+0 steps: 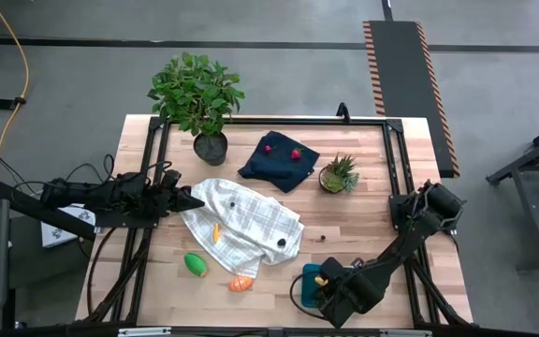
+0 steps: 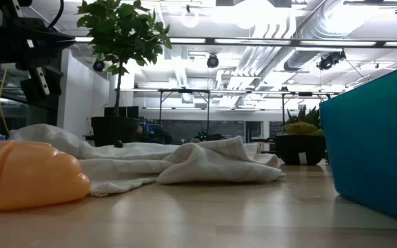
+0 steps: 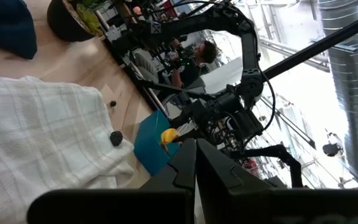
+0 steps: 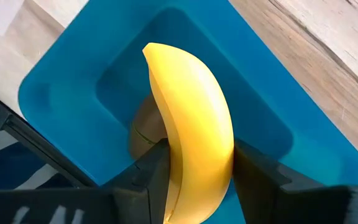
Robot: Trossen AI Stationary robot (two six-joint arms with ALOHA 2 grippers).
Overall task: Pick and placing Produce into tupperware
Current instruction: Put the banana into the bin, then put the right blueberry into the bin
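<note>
My right gripper (image 4: 194, 186) is near the table's front right, over the teal tupperware (image 4: 61, 87), shut on a yellow banana (image 4: 191, 124). A brown round piece (image 4: 143, 127) lies in the tupperware under the banana. A green piece (image 1: 196, 264) and an orange piece (image 1: 240, 283) lie on the wood near the front. Another orange piece (image 1: 215, 232) rests on the white checked cloth (image 1: 251, 225). Two red berries (image 1: 296, 153) sit on the navy cloth (image 1: 277, 161). My left gripper (image 1: 195, 201) is shut at the cloth's left edge. My right gripper pinches the banana between its two fingers (image 4: 154, 177), one on each long side (image 4: 222, 168), toward one end. The fingers point down and lie across the banana. The banana lies about level over the tupperware's hollow; whether it touches the bottom I cannot tell.
A large leafy potted plant (image 1: 199, 103) stands at the back left and a small spiky one (image 1: 339, 174) at the back right. Small dark bits (image 1: 281, 242) lie on the checked cloth. In the low view the orange piece (image 2: 26, 176) is close, the tupperware wall (image 2: 374, 138) at right.
</note>
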